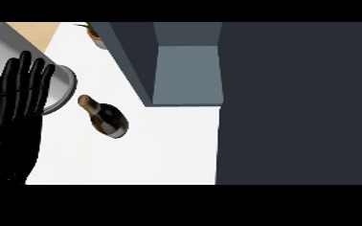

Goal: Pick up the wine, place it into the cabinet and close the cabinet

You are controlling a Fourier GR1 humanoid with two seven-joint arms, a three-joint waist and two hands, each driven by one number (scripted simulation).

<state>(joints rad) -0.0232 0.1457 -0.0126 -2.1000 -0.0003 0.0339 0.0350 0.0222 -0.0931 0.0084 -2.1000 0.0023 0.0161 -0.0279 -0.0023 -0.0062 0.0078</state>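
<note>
A dark wine bottle (pixel 106 117) with a gold neck stands on the white counter (pixel 170 148), its neck pointing up. The dark grey cabinet (pixel 185 72) stands behind it with its inside showing, and its open door (pixel 290 105) fills the right of the view. My left hand (pixel 20 105) rests at the left edge, fingers straight and pointing up, clear of the bottle. My right hand does not show.
A grey round rim (pixel 65 88) sits at the left, partly behind my left hand. A potted plant (pixel 94 32) stands at the back, left of the cabinet. A strip of wooden surface (pixel 35 31) shows at the top left.
</note>
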